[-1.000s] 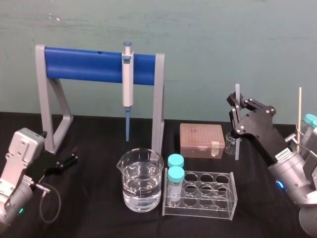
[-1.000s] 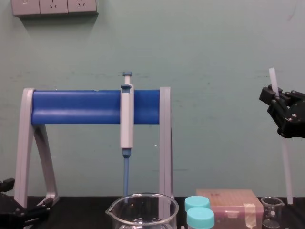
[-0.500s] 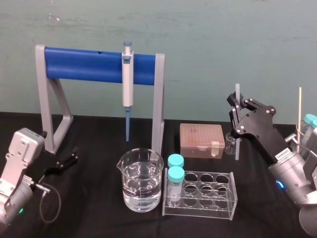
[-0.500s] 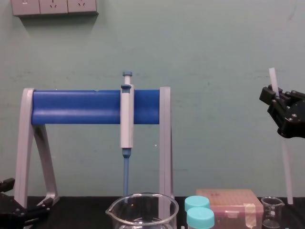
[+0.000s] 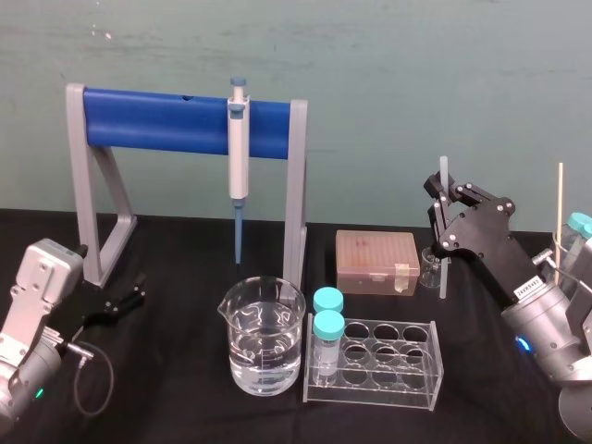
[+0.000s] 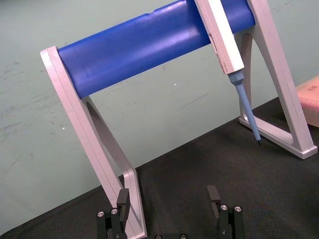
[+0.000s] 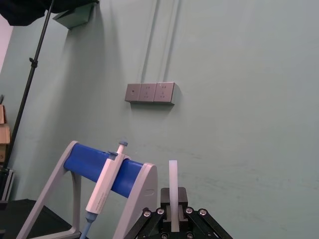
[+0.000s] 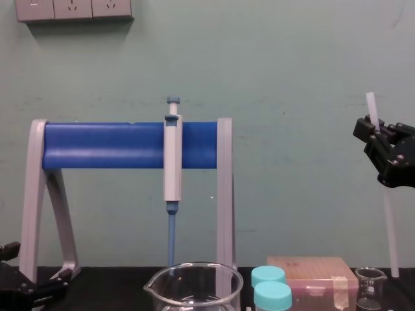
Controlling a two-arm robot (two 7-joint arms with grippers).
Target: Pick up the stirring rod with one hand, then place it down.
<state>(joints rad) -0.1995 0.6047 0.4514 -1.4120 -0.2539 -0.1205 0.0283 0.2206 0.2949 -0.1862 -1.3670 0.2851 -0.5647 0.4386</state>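
while the left gripper [image 5: 139,289] sits low over the left side of the black table [image 5: 185,388] with its fingers [image 6: 123,200] spread and nothing between them, the right gripper [image 5: 444,199] is up on the right, pinched on the stirring rod [image 5: 442,276] near the rod's top. rod is roughly upright, short stub above the fingers, long end hanging just beside the small beaker [image 5: 430,268]; can't tell if the tip touches the table.
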